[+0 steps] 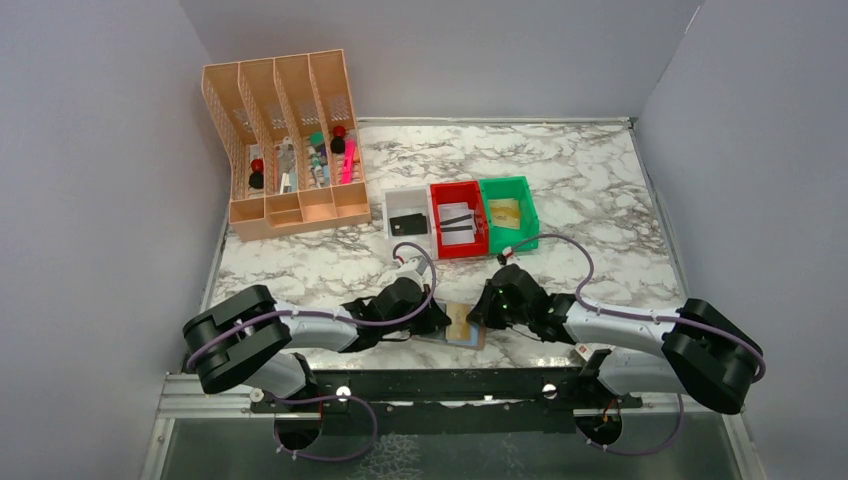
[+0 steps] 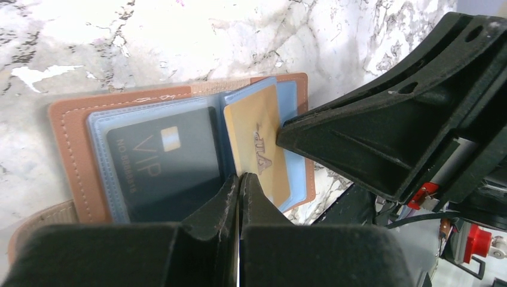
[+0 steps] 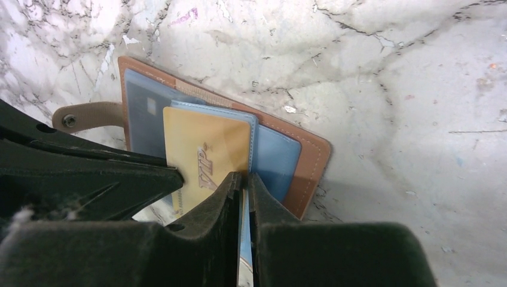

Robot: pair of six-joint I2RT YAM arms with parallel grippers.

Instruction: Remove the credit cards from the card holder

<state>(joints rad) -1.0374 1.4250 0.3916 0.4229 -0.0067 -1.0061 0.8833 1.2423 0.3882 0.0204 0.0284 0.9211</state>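
At the near edge of the table (image 1: 610, 190), between the two arms, the wallet (image 2: 67, 143) lies open and flat with its brown cover down. A dark card (image 2: 161, 161) marked VIP sits inside a clear pocket on one half. A gold card (image 2: 257, 137), also marked VIP, lies over the other half, on top of a blue sleeve (image 3: 276, 158) and partly off it towards the arms. A brown strap (image 3: 84, 115) with a snap sticks out from the wallet's side onto the marble.

The left gripper (image 2: 239, 179) is clenched, its fingers pressed together on the left edge of the gold card. The right gripper (image 3: 242, 178) comes in from the other side, its jaws nearly together, pinching the wallet by the near edge of the blue sleeve; a thin blue strip shows between the fingers. The two grippers are close together over the wallet, the gold card between their tips.

Further back on the table stand three small bins side by side: a white bin (image 1: 396, 205) with a dark card in it, a red bin (image 1: 480, 225) holding white and dark items, and a green bin (image 1: 528, 205) with a tan card. A peach organizer (image 1: 250, 215) with pens and small items stands at the far left.
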